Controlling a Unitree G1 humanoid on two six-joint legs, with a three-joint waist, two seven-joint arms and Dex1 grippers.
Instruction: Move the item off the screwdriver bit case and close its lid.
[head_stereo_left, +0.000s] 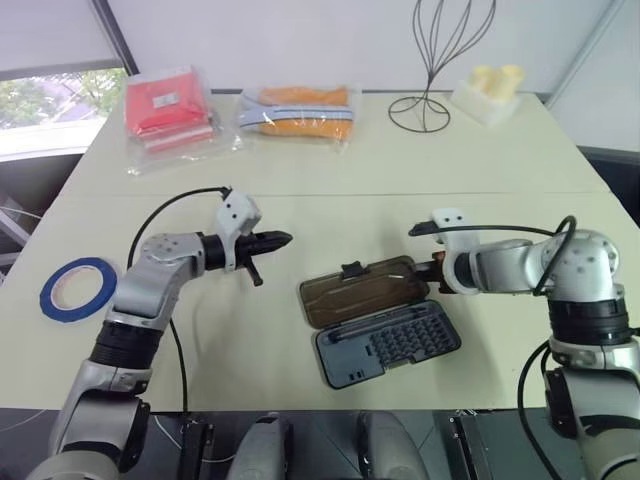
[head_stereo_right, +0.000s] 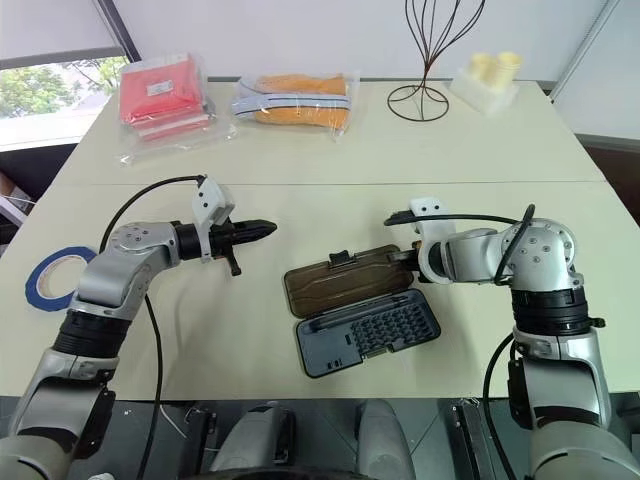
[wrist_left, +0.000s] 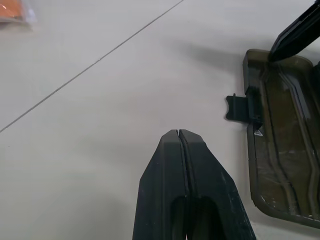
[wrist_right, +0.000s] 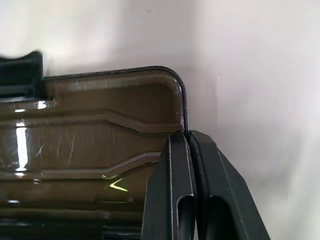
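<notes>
Grip: my right gripper (wrist_right: 186, 134) is closed, holding the lid edge; left gripper (wrist_left: 178, 132) is closed, empty.
Risk: right tip skids off the lid (head_stereo_left: 355, 291) edge, shoving the open case (head_stereo_left: 385, 340) sideways.

Bright, even daylight (soft shadows, sharp)

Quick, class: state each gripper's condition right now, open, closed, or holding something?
Left gripper: closed, holding nothing, above bare table.
Right gripper: closed, holding the edge of the lid.
</notes>
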